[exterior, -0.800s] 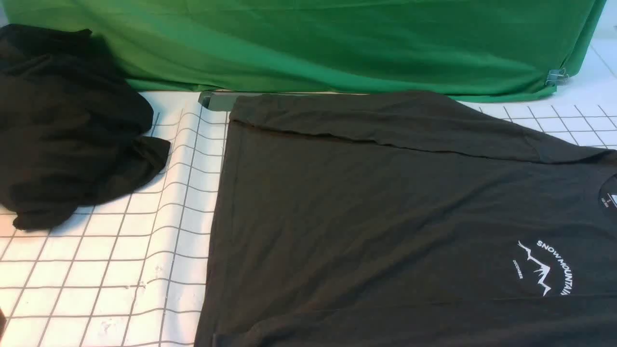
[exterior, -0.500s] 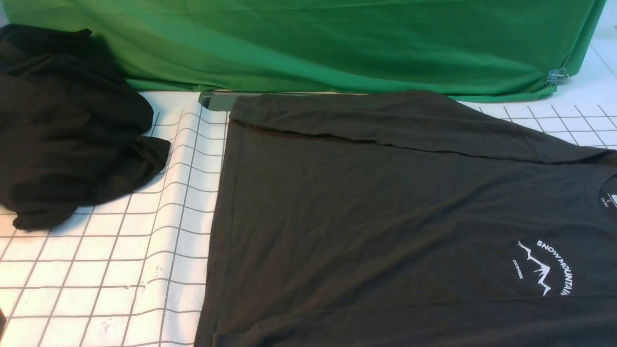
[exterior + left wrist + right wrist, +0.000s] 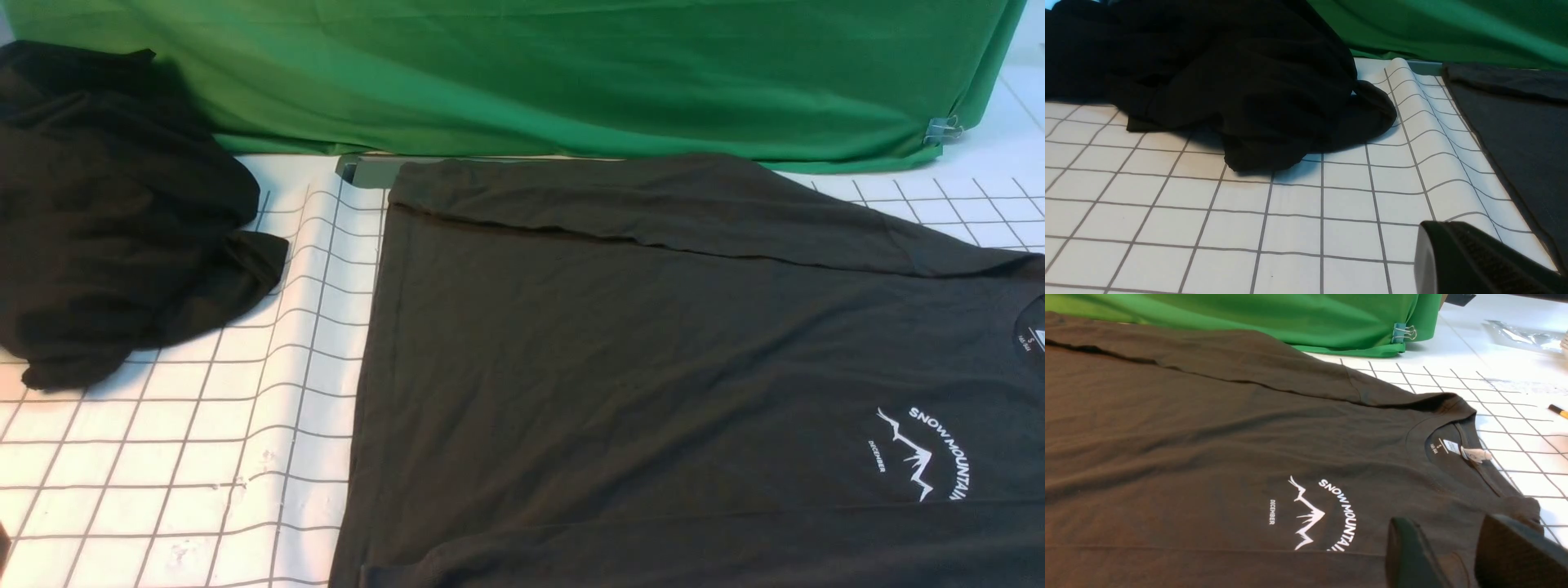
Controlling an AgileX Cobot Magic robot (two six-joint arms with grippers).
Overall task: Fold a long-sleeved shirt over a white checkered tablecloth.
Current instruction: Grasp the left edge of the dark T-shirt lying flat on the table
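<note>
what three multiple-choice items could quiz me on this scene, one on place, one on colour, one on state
1. Where does the black heap lie, relative to the long-sleeved shirt?
A. on the robot's left of it
B. on top of it
C. on the robot's right of it

2. The backdrop cloth behind the white checkered tablecloth is:
A. red
B. green
C. blue

3. The shirt is:
A. balled up
B. hanging in the air
C. spread flat, print side up

Key:
1 A: the front view shows the heap apart from the shirt, on the left.
2 B: the cloth is bright green.
3 C: the white logo faces up on flat cloth.
</note>
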